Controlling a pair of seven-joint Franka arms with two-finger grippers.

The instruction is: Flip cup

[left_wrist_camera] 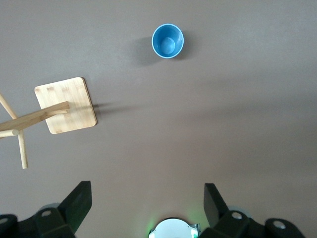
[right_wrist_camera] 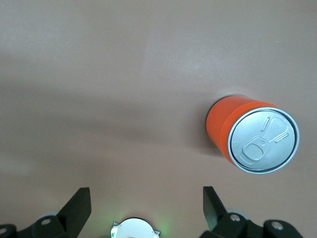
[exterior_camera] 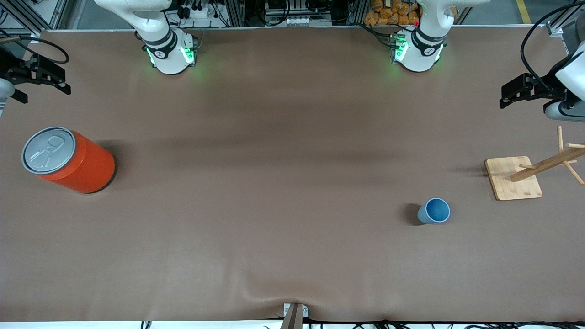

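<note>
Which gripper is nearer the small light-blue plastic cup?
Left. The left gripper hangs at the cup's end of the table, jaws open; the right gripper waits open at the other end.

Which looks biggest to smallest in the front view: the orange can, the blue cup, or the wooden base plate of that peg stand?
1. The orange can, clearly largest.
2. The wooden base plate, ignoring the pegged post rising from it.
3. The blue cup, smallest, standing mouth-up.

Both grippers wait open at the table's ends.

High front view; both wrist views look down.
</note>
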